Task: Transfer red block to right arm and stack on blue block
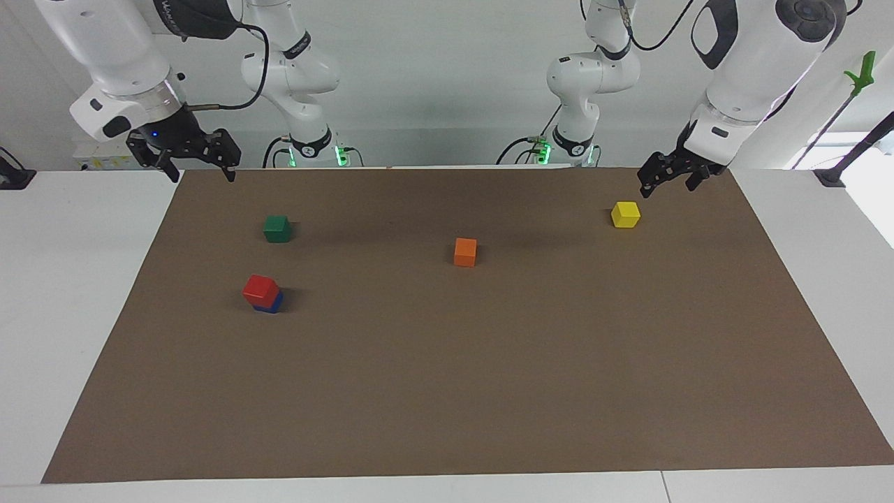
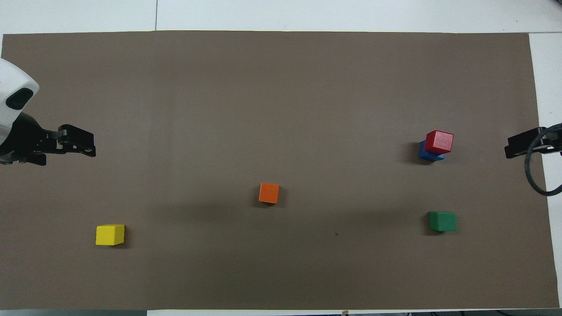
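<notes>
Looking at my feeds: the small bright red cube (image 1: 260,288) sits on top of the small deep blue cube (image 1: 272,303) at the left of the facing frame, a bit skewed so a blue corner pokes out, so I'd call the stack done. The right arm's black two-finger gripper (image 1: 198,165) hangs in the upper left over the corner of the brown paper mat (image 1: 489,391), jaws wide and empty; the left arm's black gripper (image 1: 663,183) hovers in the upper right, high up and off to the side of the small yellow cube (image 1: 625,214), also spread wide with nothing in it. My worry is that offset: any bump or cable swing near it could tip red off. The dark green cube (image 1: 276,228) sits close by, the orange cube (image 1: 465,251) mid-frame. The lower half of the mat gives plenty of room.
</notes>
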Controlling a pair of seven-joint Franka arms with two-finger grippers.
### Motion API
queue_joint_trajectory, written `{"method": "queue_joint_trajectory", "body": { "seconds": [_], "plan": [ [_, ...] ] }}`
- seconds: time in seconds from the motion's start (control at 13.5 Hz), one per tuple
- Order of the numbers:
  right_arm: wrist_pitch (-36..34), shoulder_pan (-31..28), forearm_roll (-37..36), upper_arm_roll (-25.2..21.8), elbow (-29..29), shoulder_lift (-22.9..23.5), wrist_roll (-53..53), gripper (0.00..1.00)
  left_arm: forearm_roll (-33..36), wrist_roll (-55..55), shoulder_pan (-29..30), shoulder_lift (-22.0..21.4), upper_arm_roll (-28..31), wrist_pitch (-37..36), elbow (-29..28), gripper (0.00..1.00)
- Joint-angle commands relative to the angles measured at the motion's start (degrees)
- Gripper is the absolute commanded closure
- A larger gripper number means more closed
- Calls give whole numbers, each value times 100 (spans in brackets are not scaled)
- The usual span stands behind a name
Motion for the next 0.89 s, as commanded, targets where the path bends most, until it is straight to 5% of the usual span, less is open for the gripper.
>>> {"method": "queue_joint_trajectory", "body": {
  "seconds": [0.0, 0.82],
  "plan": [
    [-30, -136, 144, 4, -6, -95, -158, 0, -50, 25, 51, 15, -3, -100, 57, 0],
    [216, 154, 65, -321, -76, -147, -140, 0, -50, 78, 50, -3, -12, -65, 48, 0]
  ]
}}
